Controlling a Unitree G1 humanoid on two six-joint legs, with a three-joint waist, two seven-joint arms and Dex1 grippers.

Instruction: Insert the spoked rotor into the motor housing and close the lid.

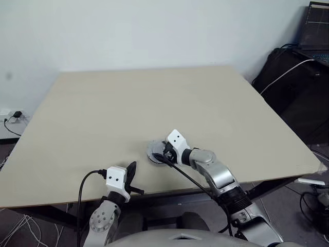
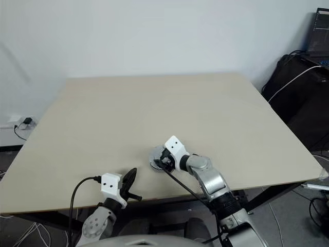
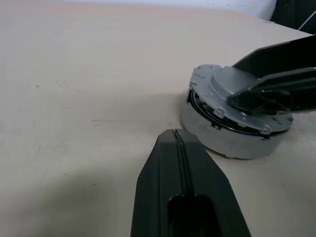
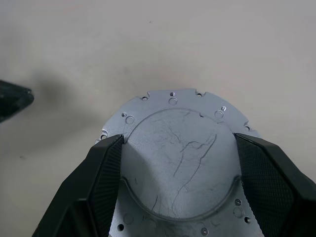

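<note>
The round silver-grey metal lid, smooth and slightly domed with a ring of small screw holes near its edge, sat on top of the motor housing, a round flat silver-walled body, with a thin dark gap visible under the lid's rim on the side facing the left gripper. The stack stood on the pale beige table near its front edge, directly under the right gripper. That gripper's two black fingers stood wide apart, one on each side of the lid's raised centre dome, their textured pads at or just beside the dome's edge; whether they pressed on it could not be told, and the lid rested on the housing rather than hanging from the fingers. The left gripper pointed toward the housing from just beside it, apart from it, with its two black fingers pressed flat together so that only a thin seam ran between them, and it held nothing. Counted, there was one lid, one housing, and two grippers on view; the spoked rotor could not be made out, the closed stack hiding whatever lay inside. Beyond the table's far right corner stood dark bags with a white cable across them.
</note>
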